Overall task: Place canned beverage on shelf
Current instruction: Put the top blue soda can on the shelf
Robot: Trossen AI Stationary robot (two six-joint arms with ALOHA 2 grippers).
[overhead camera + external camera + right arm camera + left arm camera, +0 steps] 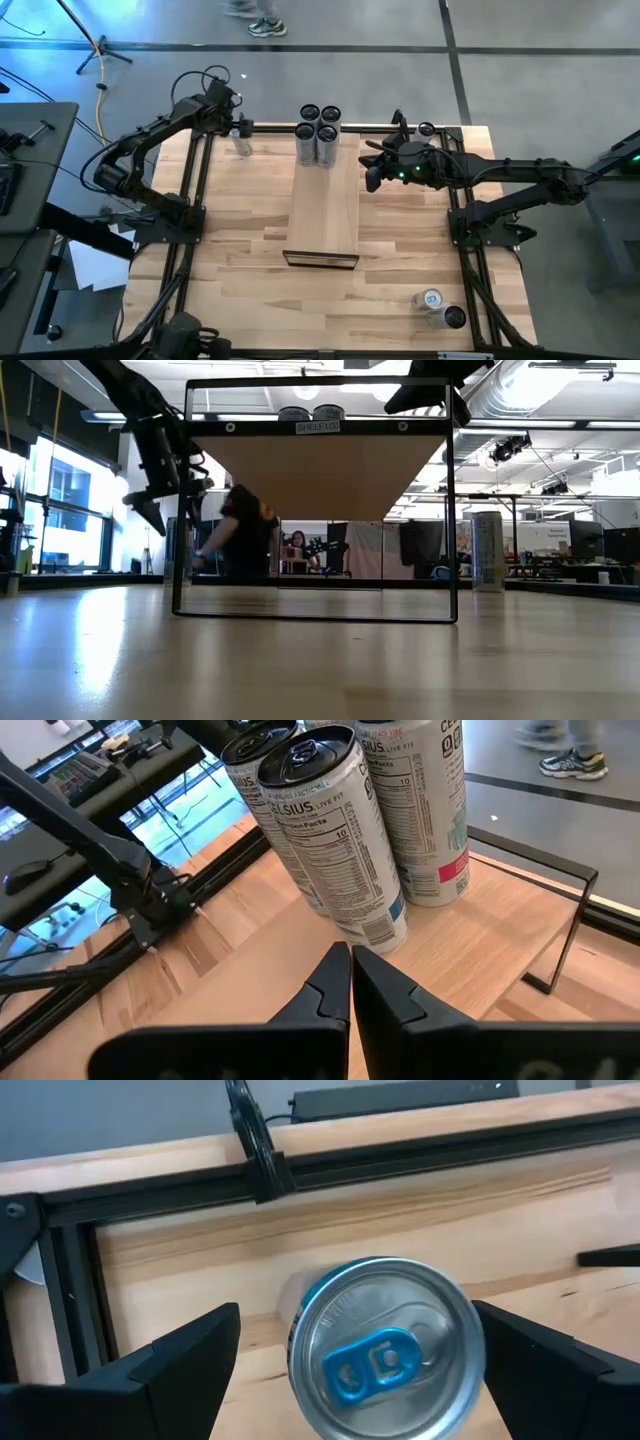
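A silver can with a blue tab stands upright on the tabletop at the far left. My left gripper hangs over it, pointing steeply down and open, with one finger on either side of the can top and a gap to the left one only. The shelf is a pale raised board at the table's middle. Several tall cans stand on its far end. My right gripper is shut beside the shelf's right edge, and in its wrist view the shut fingers point toward those cans.
Two more cans are on the tabletop near the right front corner. Black frame rails run along the table's far edge just behind the left can. People are in the room beyond the table.
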